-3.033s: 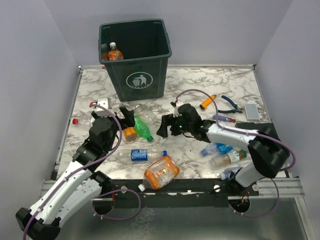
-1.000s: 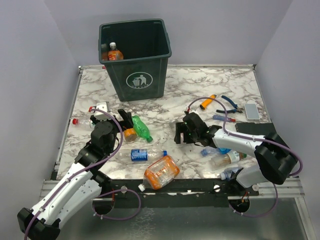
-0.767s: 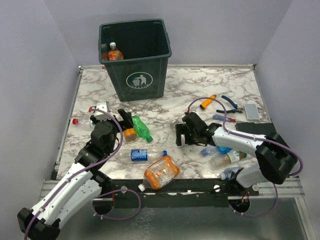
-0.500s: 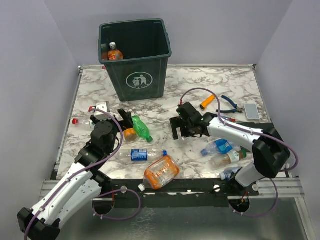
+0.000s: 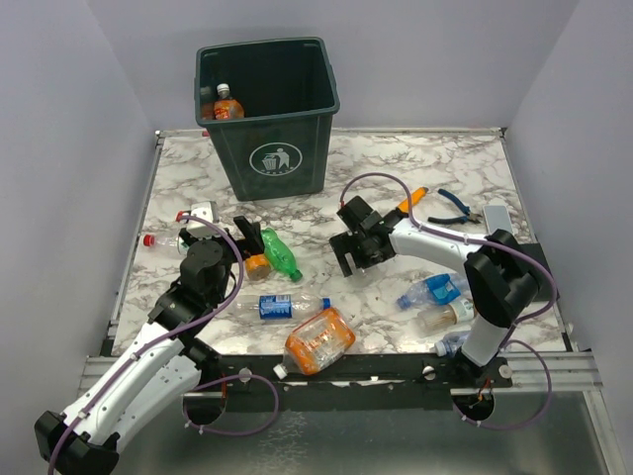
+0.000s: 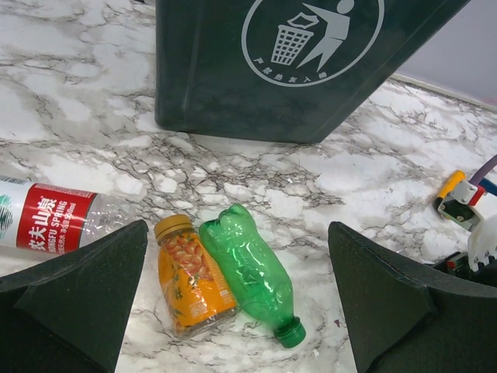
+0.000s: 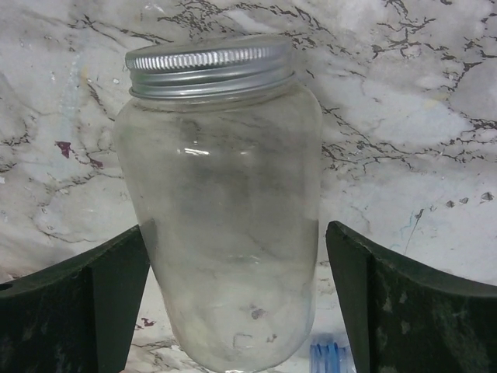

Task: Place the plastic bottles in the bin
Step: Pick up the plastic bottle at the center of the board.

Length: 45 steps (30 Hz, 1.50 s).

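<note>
Left end effector (image 6: 237,227) hangs open over a green bottle (image 6: 250,268) and orange bottle (image 6: 190,281) lying touching on the worktop (image 6: 373,179) near the bin (image 6: 233,70); closing now would catch neither. Right end effector (image 7: 237,231), jaws wide, straddles a metal-lidded clear jar (image 7: 225,194) that may be glass, not plastic.

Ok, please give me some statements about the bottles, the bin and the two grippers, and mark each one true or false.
1. An orange bottle is already inside the bin. True.
2. The green bottle leans against the bin. False: it lies on the table, apart from the bin, beside a small orange bottle.
3. The left gripper is shut on a bottle. False: it is open and holds nothing.
4. A clear jar with a metal lid is between the open fingers of the right gripper. True.
5. The pliers lie in the bin. False: they lie on the table, at the right.
</note>
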Each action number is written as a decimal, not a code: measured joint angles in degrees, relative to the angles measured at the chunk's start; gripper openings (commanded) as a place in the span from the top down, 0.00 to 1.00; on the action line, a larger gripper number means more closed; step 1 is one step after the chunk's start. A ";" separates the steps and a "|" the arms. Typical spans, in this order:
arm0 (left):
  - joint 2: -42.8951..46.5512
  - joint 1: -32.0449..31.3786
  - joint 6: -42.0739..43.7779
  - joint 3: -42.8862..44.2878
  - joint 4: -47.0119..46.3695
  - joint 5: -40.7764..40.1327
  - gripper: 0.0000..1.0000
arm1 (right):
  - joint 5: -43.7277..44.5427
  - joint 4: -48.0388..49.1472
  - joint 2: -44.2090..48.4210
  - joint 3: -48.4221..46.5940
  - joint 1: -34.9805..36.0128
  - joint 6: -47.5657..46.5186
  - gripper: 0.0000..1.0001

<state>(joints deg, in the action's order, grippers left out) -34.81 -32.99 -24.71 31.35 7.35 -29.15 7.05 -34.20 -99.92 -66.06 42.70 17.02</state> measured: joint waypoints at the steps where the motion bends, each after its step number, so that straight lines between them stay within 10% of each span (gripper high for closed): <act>1: 0.02 0.00 0.00 0.00 0.02 0.00 0.01 | -0.31 0.02 -0.20 0.00 -0.07 -0.22 0.08; 15: -1.22 0.00 -0.35 0.00 0.02 0.04 0.01 | -5.01 4.09 0.28 4.79 -0.42 -1.20 0.32; 23: -7.41 0.02 -6.47 3.52 0.15 1.66 0.01 | -7.78 12.63 21.07 13.00 -0.44 -2.32 0.42; 31: -19.12 0.02 -10.47 15.65 -10.21 21.35 0.01 | -17.62 36.54 46.93 25.88 -0.44 -4.13 0.48; 45: -39.21 -5.84 -16.63 33.68 -30.10 47.71 0.01 | -21.88 60.11 53.81 38.38 -0.44 -1.99 0.48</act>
<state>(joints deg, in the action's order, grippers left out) -74.02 -38.83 -41.34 65.04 -22.74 18.57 -14.83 25.91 -46.11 -27.68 42.26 15.03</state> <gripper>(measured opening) 0.990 0.722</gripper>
